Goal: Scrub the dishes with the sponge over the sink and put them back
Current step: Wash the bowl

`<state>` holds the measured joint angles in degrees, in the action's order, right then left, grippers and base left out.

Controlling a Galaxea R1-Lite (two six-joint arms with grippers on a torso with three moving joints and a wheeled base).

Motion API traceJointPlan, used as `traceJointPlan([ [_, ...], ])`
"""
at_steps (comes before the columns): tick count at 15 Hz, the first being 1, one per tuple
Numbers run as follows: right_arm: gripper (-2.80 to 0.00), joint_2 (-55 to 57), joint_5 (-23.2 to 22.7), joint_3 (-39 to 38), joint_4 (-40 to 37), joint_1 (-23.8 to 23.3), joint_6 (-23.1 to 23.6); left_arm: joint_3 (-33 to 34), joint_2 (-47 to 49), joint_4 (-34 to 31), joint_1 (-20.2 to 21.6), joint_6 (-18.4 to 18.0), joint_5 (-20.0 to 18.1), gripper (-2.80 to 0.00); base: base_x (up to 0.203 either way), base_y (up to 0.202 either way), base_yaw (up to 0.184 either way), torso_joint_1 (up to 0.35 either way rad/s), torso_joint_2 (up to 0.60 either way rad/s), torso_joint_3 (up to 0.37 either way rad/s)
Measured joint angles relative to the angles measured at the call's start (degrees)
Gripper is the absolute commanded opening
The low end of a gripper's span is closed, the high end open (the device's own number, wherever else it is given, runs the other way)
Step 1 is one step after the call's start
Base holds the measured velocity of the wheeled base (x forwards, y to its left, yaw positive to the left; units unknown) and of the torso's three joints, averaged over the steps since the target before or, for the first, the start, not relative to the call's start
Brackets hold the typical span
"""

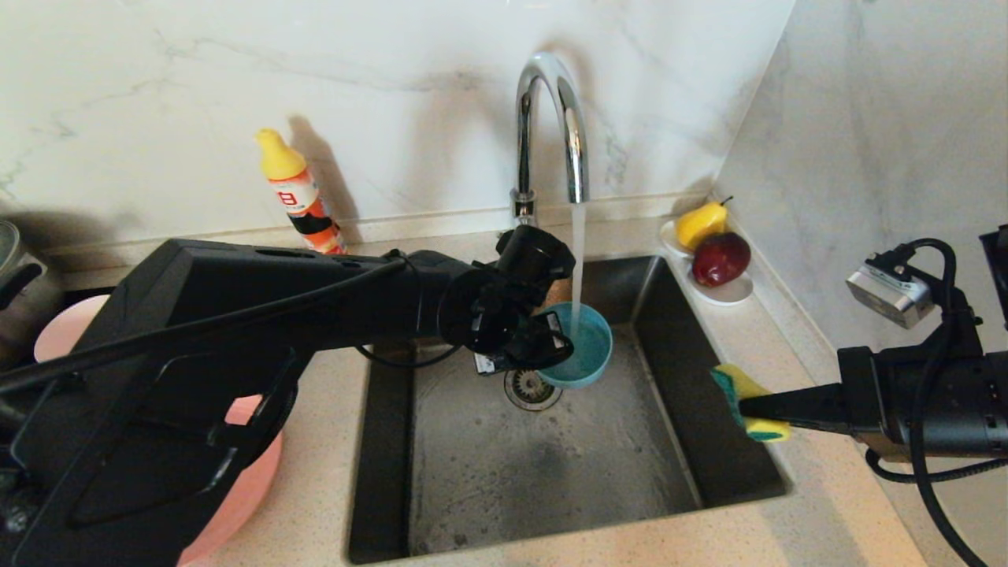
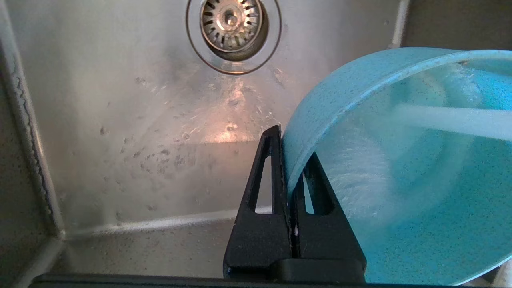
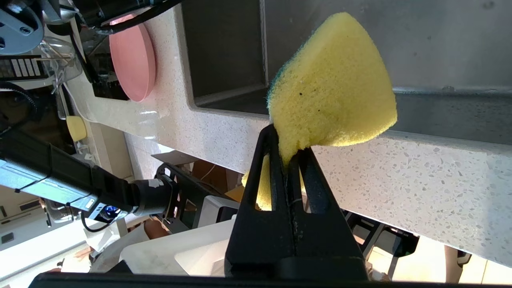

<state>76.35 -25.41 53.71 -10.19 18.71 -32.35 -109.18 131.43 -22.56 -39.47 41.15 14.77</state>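
Water runs from the chrome faucet (image 1: 551,126) straight into the teal bowl (image 1: 581,346), which the left gripper (image 1: 543,346) holds tilted over the sink (image 1: 551,472), just beyond the round drain strainer (image 1: 532,388). In the left wrist view the two black fingers (image 2: 272,208) are clenched on the bowl's rim (image 2: 320,116): one finger lies against the outer wall, the other sits inside the bowl, so the thin wall is pinched between them and the bowl's open face spreads away to one side of the fingertips. The stream (image 2: 452,120) strikes the inner surface and breaks into white spray there.

The right gripper (image 1: 760,407) hangs over the sink's right edge, well apart from the bowl. Its fingers are squeezed tight on the yellow sponge (image 1: 748,402), biting one corner so that the foam bulges out past the tips; the dark green scouring side (image 3: 276,82) shows along the sponge's far edge. The sponge is clear of the water and touches nothing but the fingers.

On the speckled counter (image 1: 331,441) left of the sink lies the salmon-pink plate (image 1: 244,488), largely hidden by the left arm. A yellow-capped bottle (image 1: 299,193) stands against the marble wall, and a small white dish (image 1: 728,291) at the right rear corner carries a yellow pear (image 1: 701,223) and a red apple (image 1: 720,258).
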Motion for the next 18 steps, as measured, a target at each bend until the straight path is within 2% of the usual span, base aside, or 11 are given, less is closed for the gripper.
traceJointPlan([
  [4, -2.8, 0.11, -0.03, 0.01, 0.0, -0.02, 0.0, 2.0, -1.35, -1.27, 0.0, 0.87, 1.59, -2.8, 0.0, 0.0, 0.0, 0.0, 0.0, 0.0],
  [8, -2.8, 1.0, -0.13, -0.63, 0.11, 0.0, 0.17, 10.77, -7.76, 1.19, 2.94, 0.08, 8.08, -2.8, 0.0, 0.0, 0.0, 0.0, 0.0, 0.0],
  [10, -2.8, 1.76, -0.34, -0.96, 0.09, 0.28, 0.17, 17.61, -12.77, 5.71, 4.61, -2.45, 9.28, -2.8, 0.0, 0.0, 0.0, 0.0, 0.0, 0.0],
  [13, -2.8, 2.28, -1.65, -1.07, 0.17, 0.71, 0.11, 31.15, -20.88, 20.92, 6.02, -9.82, 9.91, -2.8, 0.0, 0.0, 0.0, 0.0, 0.0, 0.0],
  [18, -2.8, 2.65, -2.3, -1.04, 0.17, 0.77, 0.13, 50.62, -28.12, 58.94, 6.78, -25.93, 10.82, -2.8, 0.0, 0.0, 0.0, 0.0, 0.0, 0.0],
])
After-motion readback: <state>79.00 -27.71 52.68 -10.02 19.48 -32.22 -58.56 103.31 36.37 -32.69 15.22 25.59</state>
